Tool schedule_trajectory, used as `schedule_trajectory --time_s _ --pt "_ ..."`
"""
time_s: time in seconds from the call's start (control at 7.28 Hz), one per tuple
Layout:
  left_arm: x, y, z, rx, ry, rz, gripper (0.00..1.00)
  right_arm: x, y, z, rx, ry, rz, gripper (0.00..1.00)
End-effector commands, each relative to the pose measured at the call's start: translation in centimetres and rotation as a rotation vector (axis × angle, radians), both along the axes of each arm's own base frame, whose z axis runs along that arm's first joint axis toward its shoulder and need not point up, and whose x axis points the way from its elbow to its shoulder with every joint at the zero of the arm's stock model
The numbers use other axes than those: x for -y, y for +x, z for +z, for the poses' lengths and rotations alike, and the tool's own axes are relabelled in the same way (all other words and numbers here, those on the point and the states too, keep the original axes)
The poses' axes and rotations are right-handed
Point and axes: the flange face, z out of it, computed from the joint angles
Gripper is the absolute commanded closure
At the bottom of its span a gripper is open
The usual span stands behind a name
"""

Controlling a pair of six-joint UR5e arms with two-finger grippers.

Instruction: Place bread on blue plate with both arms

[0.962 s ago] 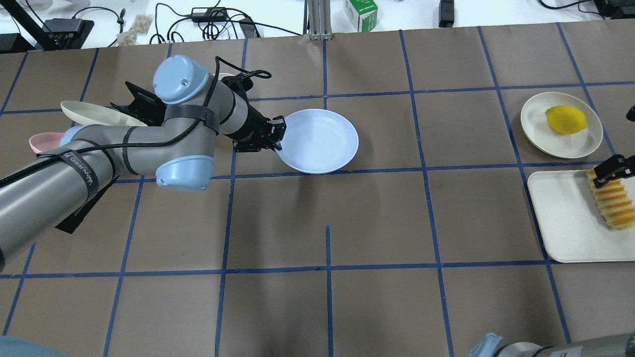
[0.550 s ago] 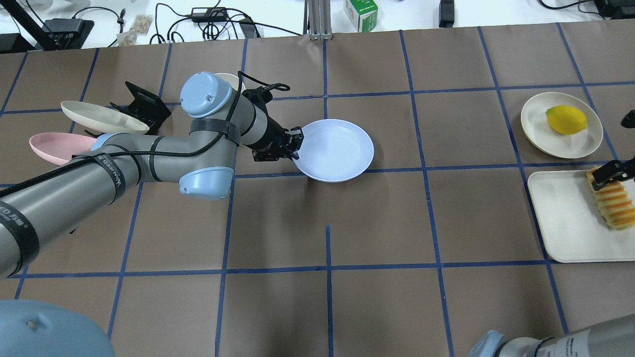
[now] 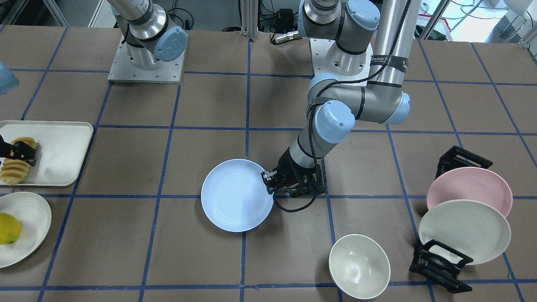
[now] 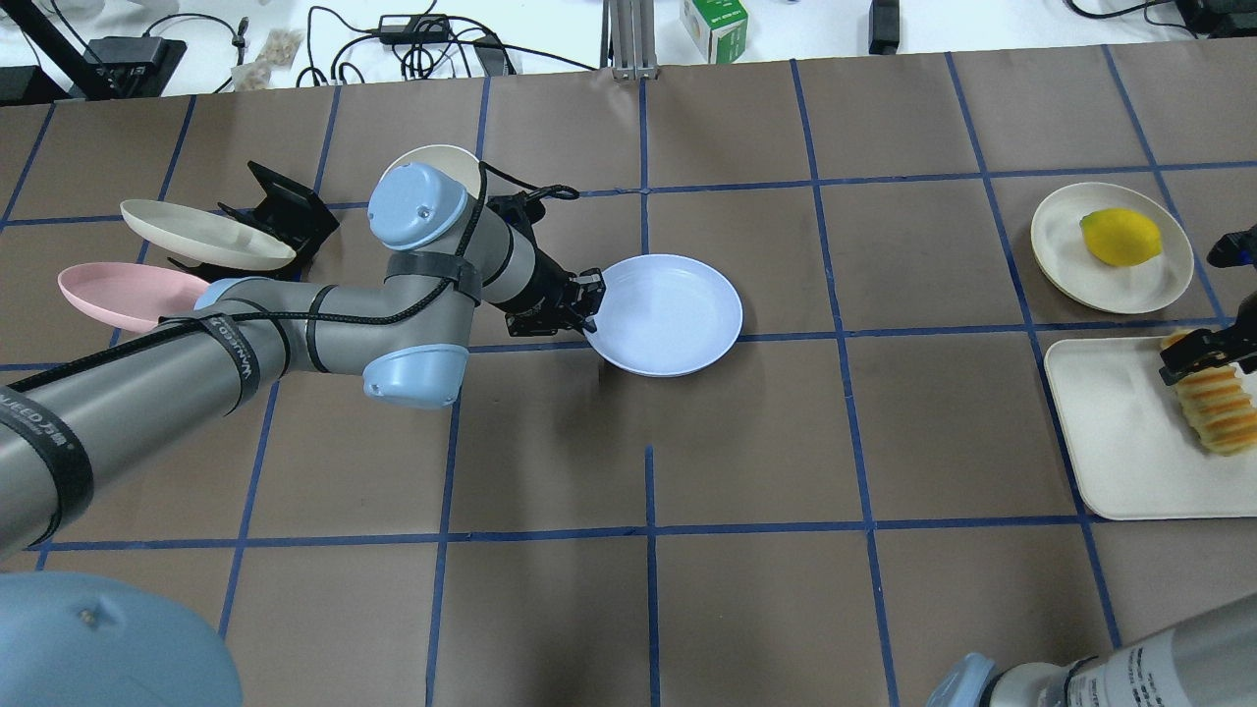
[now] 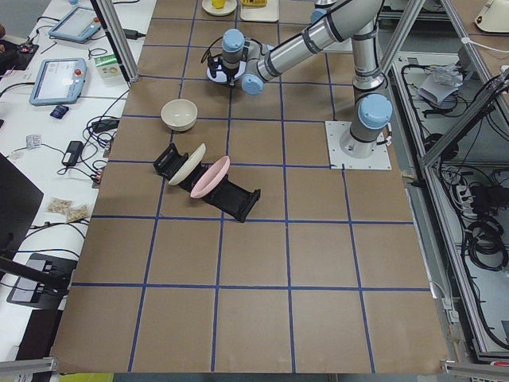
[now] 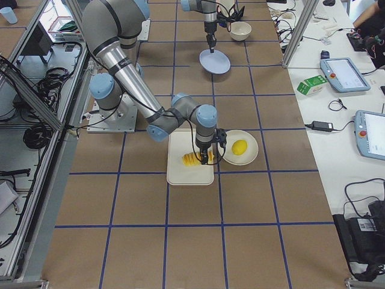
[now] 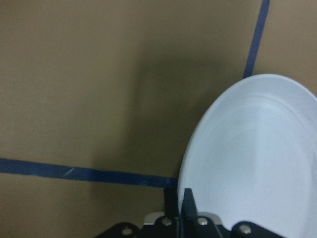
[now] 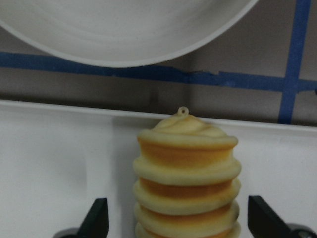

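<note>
The blue plate (image 4: 678, 319) hangs just above the table's middle, casting a shadow. My left gripper (image 4: 587, 299) is shut on the plate's left rim; the left wrist view shows the fingers (image 7: 187, 198) pinching the rim of the plate (image 7: 247, 163). The front view shows the same grip (image 3: 270, 182) on the plate (image 3: 235, 195). The bread (image 4: 1216, 412) lies on a white tray (image 4: 1120, 442) at the right edge. My right gripper (image 4: 1203, 353) is over the bread's far end. In the right wrist view its fingers (image 8: 96, 220) stand open on either side of the bread (image 8: 185, 168).
A yellow lemon (image 4: 1120, 238) sits on a cream plate (image 4: 1075, 270) beyond the tray. A cream bowl (image 3: 358, 266) stands near the left arm. A pink plate (image 3: 470, 193) and a cream plate (image 3: 463, 230) lean in a black rack (image 3: 440, 264).
My left arm has carried the blue plate to the right and a little nearer. My right gripper has shifted slightly over the bread's end; the bread has stayed on the tray.
</note>
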Motion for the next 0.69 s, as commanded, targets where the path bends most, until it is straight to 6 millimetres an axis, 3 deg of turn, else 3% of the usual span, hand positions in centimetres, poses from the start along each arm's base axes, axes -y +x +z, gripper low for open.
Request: schedule_trajectory --time_s 0.0,0.41,0.55 --pt "-0.1 0.0 -0.2 0.000 0.005 0.001 1.00 0.4 -0.4 -0.4 -0.004 0.005 0.007 0.11" --pt "-1.2 0.2 -1.3 0.005 0.032 0.003 1.00 0.7 -1.3 0.2 -0.044 0.021 -0.006 0.80" --pt "-1.2 0.2 -1.2 0.005 0.030 0.003 0.81 0.7 -1.1 0.4 -0.041 0.013 -0.009 0.89"
